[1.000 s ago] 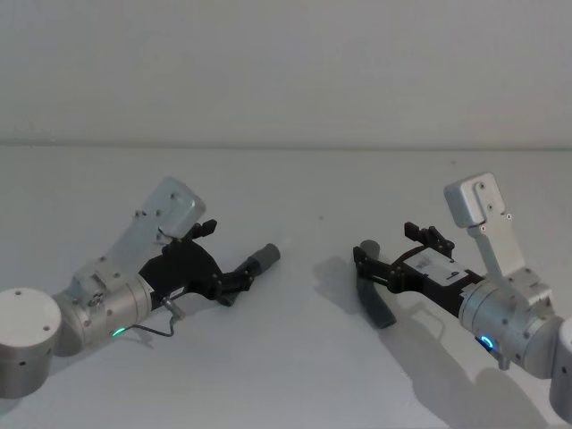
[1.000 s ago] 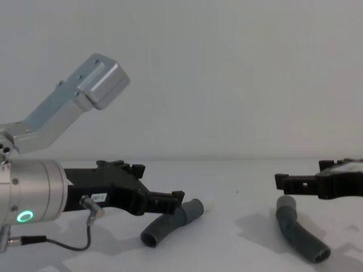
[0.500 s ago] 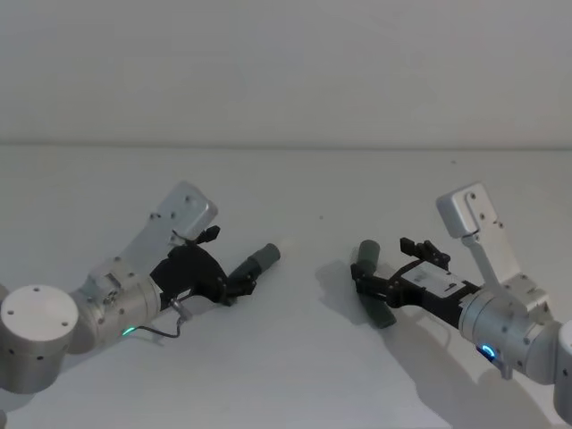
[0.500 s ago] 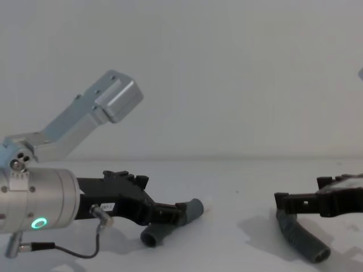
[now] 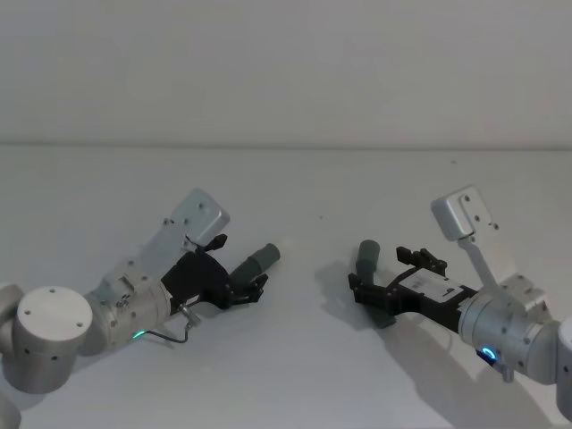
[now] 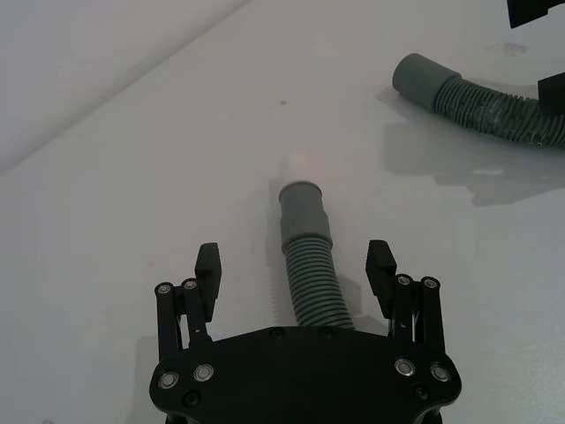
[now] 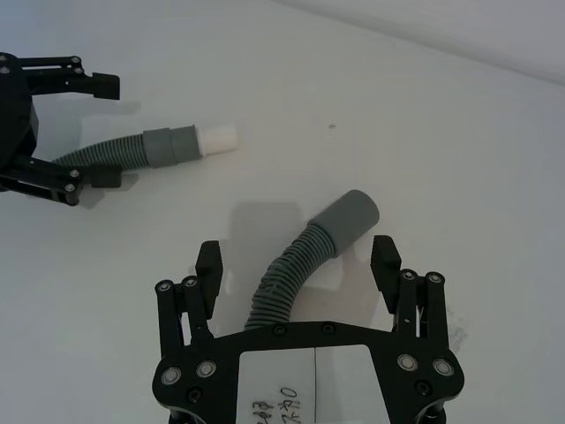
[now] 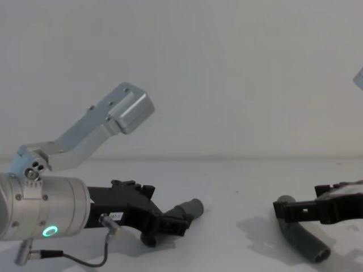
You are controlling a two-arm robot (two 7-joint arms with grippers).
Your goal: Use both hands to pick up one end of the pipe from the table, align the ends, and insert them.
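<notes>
1. Nearest the robot, the left gripper (image 6: 295, 265) sits low over the table (image 5: 295, 375), fingers spread either side of the left hose piece (image 6: 311, 283) without touching it. They straddle the ribbed part, well behind the cuff. A pinch there may let the flexible front droop and spoil the alignment.
2. The right gripper (image 7: 303, 261) is likewise spread, around the bend of the right hose piece (image 7: 287, 274). Closing on a curve could roll or twist the piece, so its open end swings off line.
3. Both pieces are dark grey, ribbed and gently curved, lying flat and well apart, the left piece at about 9 o'clock from the right one.
4. Farther out, the left cuff (image 6: 304, 212) is smooth mid-grey with a narrower whitish tip (image 6: 297, 164), pointing toward about 2 o'clock in the head view.
5. The right cuff (image 7: 347, 221) is plain, wider and open, pointing near 12 o'clock. Neither end faces the other, so a poor turn after lifting may jam the tip on the rim.
</notes>
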